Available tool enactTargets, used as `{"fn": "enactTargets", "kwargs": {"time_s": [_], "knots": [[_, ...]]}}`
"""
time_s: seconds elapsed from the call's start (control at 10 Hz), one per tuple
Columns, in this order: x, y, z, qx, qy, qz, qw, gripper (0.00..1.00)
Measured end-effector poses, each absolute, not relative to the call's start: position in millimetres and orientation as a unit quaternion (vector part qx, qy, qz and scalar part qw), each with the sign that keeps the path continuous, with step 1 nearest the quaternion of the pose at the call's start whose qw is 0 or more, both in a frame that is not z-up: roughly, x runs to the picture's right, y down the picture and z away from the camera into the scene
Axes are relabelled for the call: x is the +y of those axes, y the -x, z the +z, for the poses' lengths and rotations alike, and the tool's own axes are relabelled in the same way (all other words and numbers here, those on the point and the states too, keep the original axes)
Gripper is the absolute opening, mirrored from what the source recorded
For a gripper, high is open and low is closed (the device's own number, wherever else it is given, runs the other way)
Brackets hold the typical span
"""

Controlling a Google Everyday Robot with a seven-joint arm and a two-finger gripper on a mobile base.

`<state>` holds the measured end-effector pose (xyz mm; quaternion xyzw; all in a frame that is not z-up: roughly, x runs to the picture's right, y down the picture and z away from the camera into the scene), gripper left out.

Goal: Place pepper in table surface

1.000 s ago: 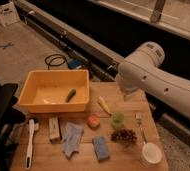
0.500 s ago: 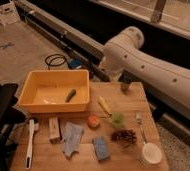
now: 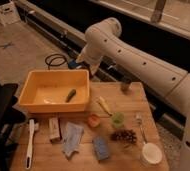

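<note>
While poised with gripper (image 3: 80,65) over far rim of bin (image 3: 53,73), jaws spread, empty, to take pepper (image 3: 70,95) lying inside. Next, probably further left above bin, then down, pinch, then onto table (image 3: 130,97).

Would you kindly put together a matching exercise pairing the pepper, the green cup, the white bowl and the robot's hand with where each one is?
Things:
1. pepper
2. green cup
3. white bowl
4. hand

Places:
A. near right corner of the table
B. above the far right corner of the yellow bin
C. inside the yellow bin
D. mid-table, beside the pale yellow vegetable

Pairs: 1-C, 2-D, 3-A, 4-B
</note>
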<state>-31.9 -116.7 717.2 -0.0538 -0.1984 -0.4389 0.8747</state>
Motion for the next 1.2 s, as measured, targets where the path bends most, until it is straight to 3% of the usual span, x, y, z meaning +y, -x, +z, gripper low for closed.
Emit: {"fn": "enactTargets", "kwargs": {"time_s": [0.4, 0.7, 1.0, 1.2], "knots": [[-117.2, 30.7, 717.2, -0.198, 0.053, -0.439, 0.874, 0.65], [-138.1, 42.6, 715.4, -0.208, 0.019, -0.485, 0.849, 0.65], [-177.6, 70.6, 744.5, -0.240, -0.027, -0.516, 0.822, 0.65], [-181.1, 94.9, 770.1, -0.267, -0.041, -0.527, 0.806, 0.65]]}}
